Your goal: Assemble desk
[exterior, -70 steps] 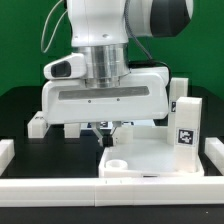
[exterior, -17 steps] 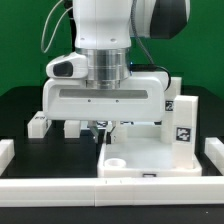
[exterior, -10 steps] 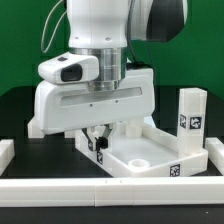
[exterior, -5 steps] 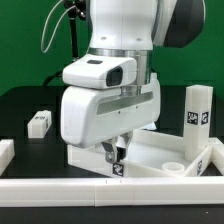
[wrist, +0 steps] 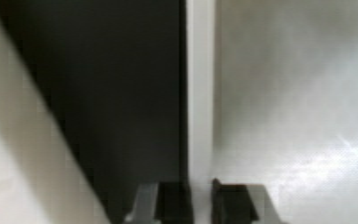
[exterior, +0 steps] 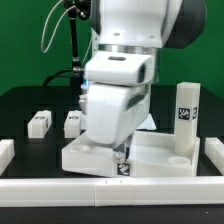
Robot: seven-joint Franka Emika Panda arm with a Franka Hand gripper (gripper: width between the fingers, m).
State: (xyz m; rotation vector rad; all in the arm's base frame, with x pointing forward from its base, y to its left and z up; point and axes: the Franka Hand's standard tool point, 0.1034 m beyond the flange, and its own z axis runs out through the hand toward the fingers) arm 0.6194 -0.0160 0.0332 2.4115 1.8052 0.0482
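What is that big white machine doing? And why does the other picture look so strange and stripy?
The big white machine is a robot arm putting a small desk together. One picture comes from a camera standing off to the side of the table. The strange one comes from a camera on the arm's wrist, looking down past its gripper. The gripper pinches the raised rim of the white tabletop; that rim is the pale stripe in the wrist picture. Two small block legs lie on the black table. A taller block with a tag stands upright at the exterior view's right.
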